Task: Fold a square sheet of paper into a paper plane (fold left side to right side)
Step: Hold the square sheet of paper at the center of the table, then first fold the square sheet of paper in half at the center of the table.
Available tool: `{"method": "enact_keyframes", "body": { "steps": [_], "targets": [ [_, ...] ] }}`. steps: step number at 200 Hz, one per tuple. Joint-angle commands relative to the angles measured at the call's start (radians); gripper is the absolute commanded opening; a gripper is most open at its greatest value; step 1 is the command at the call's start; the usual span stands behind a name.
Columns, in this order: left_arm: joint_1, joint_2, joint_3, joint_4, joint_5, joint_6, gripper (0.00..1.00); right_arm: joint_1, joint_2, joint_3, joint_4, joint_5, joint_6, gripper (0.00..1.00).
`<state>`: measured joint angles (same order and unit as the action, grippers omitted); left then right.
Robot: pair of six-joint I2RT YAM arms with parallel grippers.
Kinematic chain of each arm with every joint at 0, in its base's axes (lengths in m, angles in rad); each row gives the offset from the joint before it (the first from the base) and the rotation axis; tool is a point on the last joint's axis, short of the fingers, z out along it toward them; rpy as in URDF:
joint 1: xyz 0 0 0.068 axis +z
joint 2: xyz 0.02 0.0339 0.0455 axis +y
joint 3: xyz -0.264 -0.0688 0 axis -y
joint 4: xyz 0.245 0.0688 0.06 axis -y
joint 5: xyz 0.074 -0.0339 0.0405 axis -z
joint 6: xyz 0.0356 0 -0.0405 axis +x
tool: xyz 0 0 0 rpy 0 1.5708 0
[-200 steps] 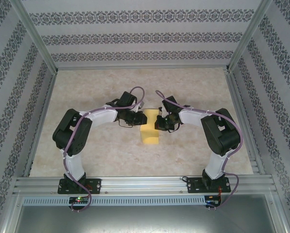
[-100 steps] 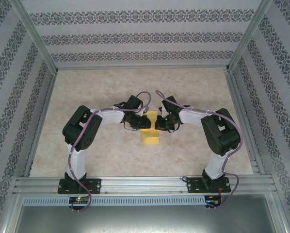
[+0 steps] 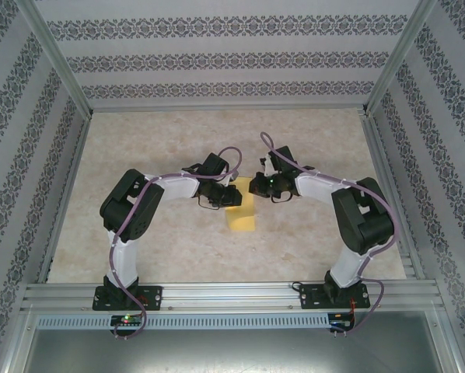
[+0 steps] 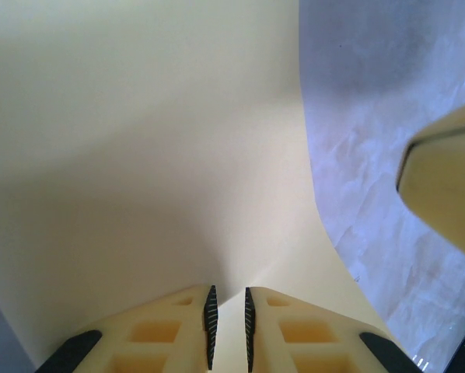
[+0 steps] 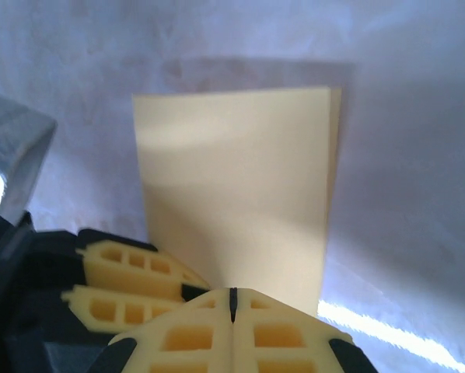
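The square sheet of paper (image 3: 242,217) lies folded into a narrow yellow rectangle on the table between the arms. In the right wrist view the sheet of paper (image 5: 236,186) shows two layers slightly offset along its right edge. My left gripper (image 3: 231,196) is over the sheet's far left part. In the left wrist view its tips (image 4: 227,311) rest low on the paper (image 4: 155,155), the jaws a narrow gap apart with nothing pinched between them. My right gripper (image 3: 256,186) is just off the sheet's far right corner, shut (image 5: 233,299) and empty. The left gripper's fingers (image 5: 131,268) sit beside it.
The table (image 3: 162,148) is pale marble-patterned, fenced by aluminium rails (image 3: 388,194) and patterned walls. A finger of the right gripper (image 4: 442,179) reaches into the left wrist view from the right.
The left arm lowered its gripper over the paper, then held still. The right gripper has lifted back off the paper toward the far right. The paper looks about the same size.
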<state>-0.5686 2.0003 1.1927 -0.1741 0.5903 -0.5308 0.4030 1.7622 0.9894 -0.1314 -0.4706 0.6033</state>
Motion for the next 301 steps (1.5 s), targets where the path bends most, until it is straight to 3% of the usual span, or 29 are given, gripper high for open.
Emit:
{"method": "enact_keyframes", "body": {
  "steps": [1,105,167,301],
  "targets": [
    [-0.014,0.015,-0.023,-0.044,-0.052,0.009,0.22,0.011,0.072,0.068,0.047,-0.039,0.02,0.0],
    [-0.024,-0.011,-0.027,-0.06,-0.057,0.038,0.22,0.017,0.266,0.183,-0.076,0.032,0.017,0.0],
    [-0.046,-0.073,-0.073,-0.086,-0.06,0.123,0.22,0.018,0.282,0.178,-0.11,0.054,0.029,0.0],
    [-0.103,-0.208,-0.296,0.002,-0.033,0.038,0.2,0.019,0.28,0.183,-0.133,0.065,0.024,0.0]
  ]
}}
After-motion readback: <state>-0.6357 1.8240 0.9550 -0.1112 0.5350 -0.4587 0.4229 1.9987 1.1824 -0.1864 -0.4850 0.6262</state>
